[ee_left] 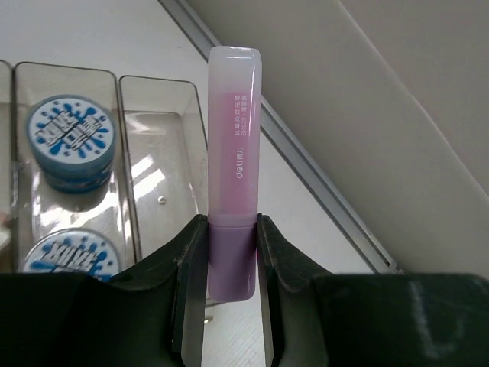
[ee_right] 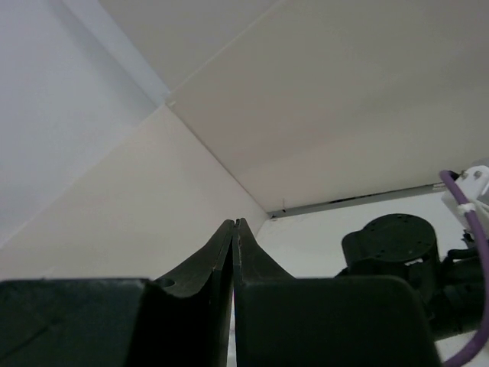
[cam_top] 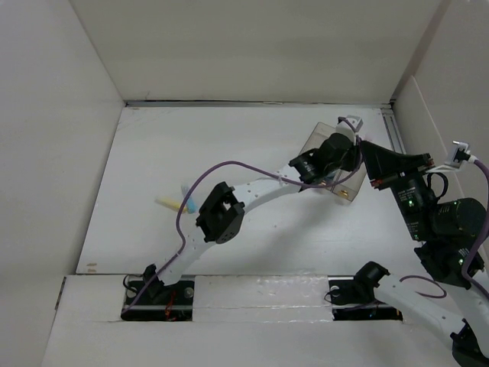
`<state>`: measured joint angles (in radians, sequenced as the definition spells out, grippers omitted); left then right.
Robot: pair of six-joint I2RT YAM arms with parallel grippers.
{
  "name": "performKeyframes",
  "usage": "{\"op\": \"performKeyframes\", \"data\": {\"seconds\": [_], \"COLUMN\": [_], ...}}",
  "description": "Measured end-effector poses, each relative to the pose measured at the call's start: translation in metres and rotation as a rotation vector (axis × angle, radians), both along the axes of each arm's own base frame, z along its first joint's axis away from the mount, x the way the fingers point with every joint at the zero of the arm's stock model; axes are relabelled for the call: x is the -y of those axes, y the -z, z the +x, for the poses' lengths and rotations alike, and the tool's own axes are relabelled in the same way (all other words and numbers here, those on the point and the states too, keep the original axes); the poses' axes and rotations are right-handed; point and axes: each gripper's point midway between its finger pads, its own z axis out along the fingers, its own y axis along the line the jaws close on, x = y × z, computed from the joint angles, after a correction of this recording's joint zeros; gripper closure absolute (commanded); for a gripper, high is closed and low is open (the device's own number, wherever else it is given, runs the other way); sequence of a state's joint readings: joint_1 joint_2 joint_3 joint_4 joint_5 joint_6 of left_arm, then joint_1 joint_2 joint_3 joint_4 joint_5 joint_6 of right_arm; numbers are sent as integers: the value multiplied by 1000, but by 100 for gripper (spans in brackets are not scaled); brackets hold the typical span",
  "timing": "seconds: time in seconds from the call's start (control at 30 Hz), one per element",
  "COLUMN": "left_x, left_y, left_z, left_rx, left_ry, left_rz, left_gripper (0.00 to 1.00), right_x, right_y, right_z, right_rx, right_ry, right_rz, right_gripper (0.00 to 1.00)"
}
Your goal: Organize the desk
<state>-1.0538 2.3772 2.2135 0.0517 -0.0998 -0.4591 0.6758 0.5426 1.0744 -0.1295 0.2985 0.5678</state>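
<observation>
White panels [cam_top: 252, 46] boxed in the scene on three sides.

Top view: the desk [cam_top: 229, 145] lay flat between those walls and under both arms. It was white and matt, with seams between its planks at the near edge. You had the left arm [cam_top: 260, 191] stretched far forward and to the right, its wrist above the clear tray [cam_top: 312, 139] near the back right corner. That reach looked meant for dropping something in. The right arm [cam_top: 416, 202] sat folded just beside the tray, and I judged it parked out of the way. Small pale yellow and blue bits [cam_top: 179, 203] lay close together on the left, too small to name.

Left wrist: the left gripper [ee_left: 231, 222] pinched a pink highlighter [ee_left: 233, 153] by its darker lower end, fingers snug on both sides. The pen stood straight out along the right rim of the tray's empty end compartment. Two blue tins [ee_left: 70, 138] filled the next compartment, so the empty one seemed the target. Beyond the tray, the desk showed white up to a grey rail at the wall.

Right wrist: the right gripper [ee_right: 234, 225] had its fingers pressed together on nothing, aimed at a wall corner. A sliver of desk showed low on the right, behind the left arm's wrist.
</observation>
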Motion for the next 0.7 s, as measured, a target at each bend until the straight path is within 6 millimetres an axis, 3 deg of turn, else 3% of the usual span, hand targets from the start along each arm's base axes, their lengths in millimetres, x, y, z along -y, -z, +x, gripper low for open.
{"op": "performKeyframes", "data": {"seconds": [0.2, 0.47, 0.7], "left_x": [24, 29, 28], "left_y": [32, 58, 81], "left_z": [1, 2, 6], "left_rx": [-12, -26, -36], "left_ry": [59, 71, 49], "left_rz": [1, 21, 49], "left_gripper": [89, 87, 78], "right_x": [1, 7, 7], "right_y": [3, 5, 14], "right_z": [0, -2, 1], "right_rx": [-6, -5, -20], "right_ry": [9, 25, 34], "right_rz": [-13, -10, -18], "right_gripper": [92, 92, 92]}}
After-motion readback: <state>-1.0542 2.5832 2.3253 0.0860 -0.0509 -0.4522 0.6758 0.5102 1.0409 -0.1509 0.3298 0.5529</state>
